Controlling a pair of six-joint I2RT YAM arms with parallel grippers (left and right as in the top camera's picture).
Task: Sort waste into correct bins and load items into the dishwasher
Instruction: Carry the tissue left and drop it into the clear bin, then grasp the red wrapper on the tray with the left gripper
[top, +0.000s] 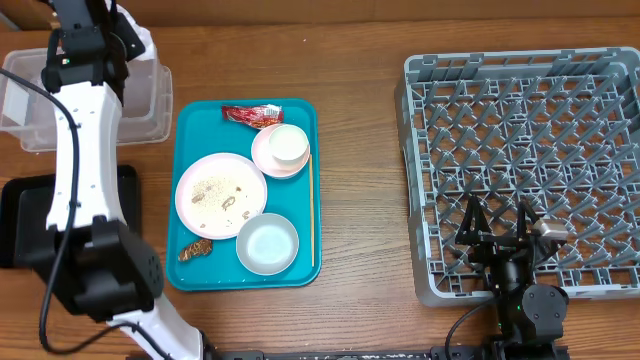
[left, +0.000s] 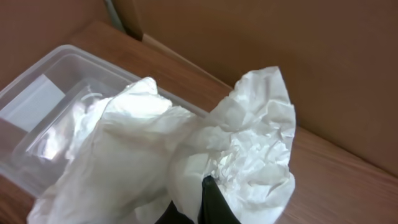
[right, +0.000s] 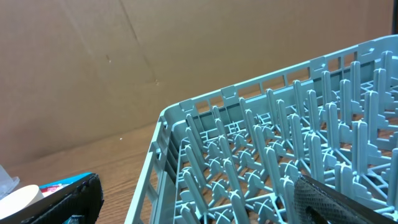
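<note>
— White paper fills the left wrist view. What is it?
— The crumpled napkin. The left gripper pinches it at the bottom edge of the frame, dark fingers pressed together on the paper. The clear tub lies behind it at the left of that frame; from overhead it is in the upper left corner, under the arm.
— And the right gripper?
— Spread wide, nothing between its fingers, over the lower edge of the grey dish rack at the right of the overhead frame.
— Where is the rest?
— On the teal tray, left of centre: the red wrapper at its top edge, the white cup on the pink saucer just below, and the large pink plate with rice scraps on it. The grey-blue bowl is at the bottom and the chopstick lies along the right rim.
— The black tray?
— Far left, partly under the left arm
</note>
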